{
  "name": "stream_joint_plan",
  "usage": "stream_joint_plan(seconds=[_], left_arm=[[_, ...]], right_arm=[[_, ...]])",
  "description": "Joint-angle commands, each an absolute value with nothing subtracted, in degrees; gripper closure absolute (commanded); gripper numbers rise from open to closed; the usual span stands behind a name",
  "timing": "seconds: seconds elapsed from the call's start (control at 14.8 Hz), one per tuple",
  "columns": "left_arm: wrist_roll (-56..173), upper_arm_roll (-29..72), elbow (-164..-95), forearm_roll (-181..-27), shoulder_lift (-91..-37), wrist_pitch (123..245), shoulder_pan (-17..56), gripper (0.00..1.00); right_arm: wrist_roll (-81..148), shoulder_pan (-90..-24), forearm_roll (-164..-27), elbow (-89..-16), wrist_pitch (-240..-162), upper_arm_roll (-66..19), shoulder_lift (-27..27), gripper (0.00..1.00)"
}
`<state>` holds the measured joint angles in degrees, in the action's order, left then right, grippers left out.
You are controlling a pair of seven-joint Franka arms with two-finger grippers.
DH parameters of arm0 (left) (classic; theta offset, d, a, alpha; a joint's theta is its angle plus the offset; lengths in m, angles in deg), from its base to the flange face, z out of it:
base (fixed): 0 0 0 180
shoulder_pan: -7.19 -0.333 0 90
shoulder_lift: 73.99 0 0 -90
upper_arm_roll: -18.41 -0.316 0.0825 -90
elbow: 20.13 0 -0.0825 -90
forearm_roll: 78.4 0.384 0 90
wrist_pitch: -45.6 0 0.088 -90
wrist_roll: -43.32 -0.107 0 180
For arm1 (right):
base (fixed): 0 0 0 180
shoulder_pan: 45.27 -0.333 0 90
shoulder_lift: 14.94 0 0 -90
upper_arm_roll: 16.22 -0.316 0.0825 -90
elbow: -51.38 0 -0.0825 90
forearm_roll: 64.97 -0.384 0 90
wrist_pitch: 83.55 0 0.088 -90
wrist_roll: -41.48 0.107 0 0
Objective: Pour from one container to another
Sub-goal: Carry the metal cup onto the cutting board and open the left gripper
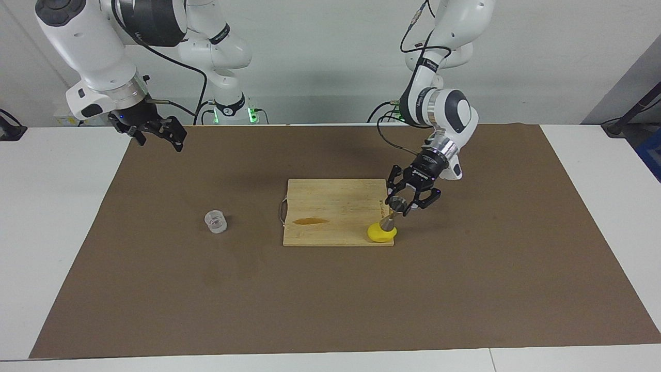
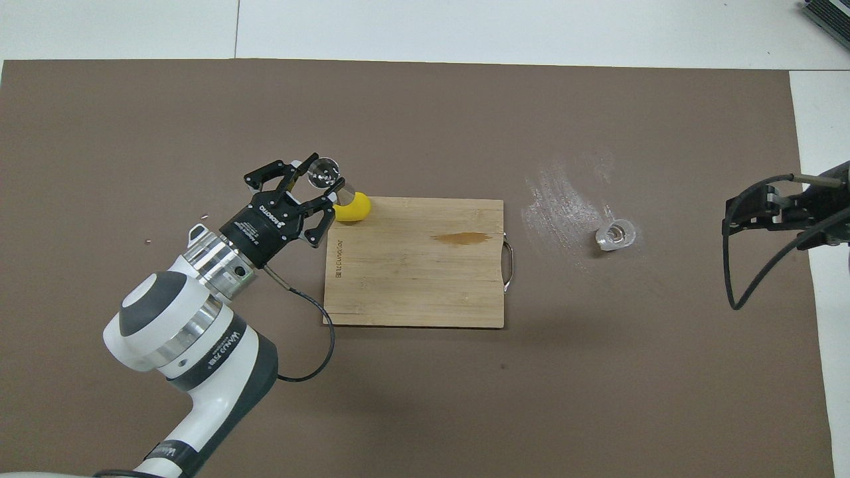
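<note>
Left hand [image 1: 400,205] clamped on the steel hourglass jigger [image 1: 392,214], held tilted in the air over the yellow lemon [image 1: 381,234] at the bamboo board's [image 1: 335,206] corner. Clear squat cup [image 1: 216,221] on the brown mat, toward the right arm's end. Right hand [image 1: 165,135] spread wide, waiting, holding nothing.

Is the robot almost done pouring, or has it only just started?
Only just started. Done: the left gripper has picked up the steel jigger and holds it tilted in the air over the lemon. Left: the clear cup sits untouched on the mat, the right gripper waits open above the mat's edge, and nothing is poured.
</note>
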<state>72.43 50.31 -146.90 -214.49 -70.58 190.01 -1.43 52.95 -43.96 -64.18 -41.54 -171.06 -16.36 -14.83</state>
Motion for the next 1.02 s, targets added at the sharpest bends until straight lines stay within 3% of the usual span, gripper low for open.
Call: stream_joint_plan(seconds=[0.0, 0.07, 0.2, 0.27, 0.54, 0.95], left_arm=[[73.56, 52.24, -145.47, -215.86, -70.74, 192.8, 1.28, 1.0], [73.47, 52.24, -144.76, -215.95, -70.39, 194.29, 3.39, 1.0], [72.86, 52.24, -143.53, -218.13, -70.04, 197.2, 7.43, 1.0], [72.68, 52.16, -143.35, -219.19, -69.86, 197.64, 9.36, 1.0], [71.89, 51.89, -141.77, -223.5, -65.48, 196.86, 14.03, 1.0], [63.98, 51.72, -138.61, -223.77, -59.32, 193.7, 15.0, 1.0]], right_arm=[[51.76, -42.81, -65.24, -43.28, -171.26, -16.74, -16.44, 0.0], [52.29, -42.9, -65.24, -43.28, -171.7, -16.74, -16.44, 0.0], [54.48, -42.99, -65.24, -43.28, -172.92, -16.74, -16.35, 0.12], [55.71, -42.9, -65.24, -43.28, -173.63, -16.74, -16.35, 0.12], [65.35, -43.51, -65.24, -43.19, -173.2, -16.74, -16.26, 0.11], [92.59, -43.51, -69.88, -43.19, -173.28, -16.83, -16.09, 0.03]])
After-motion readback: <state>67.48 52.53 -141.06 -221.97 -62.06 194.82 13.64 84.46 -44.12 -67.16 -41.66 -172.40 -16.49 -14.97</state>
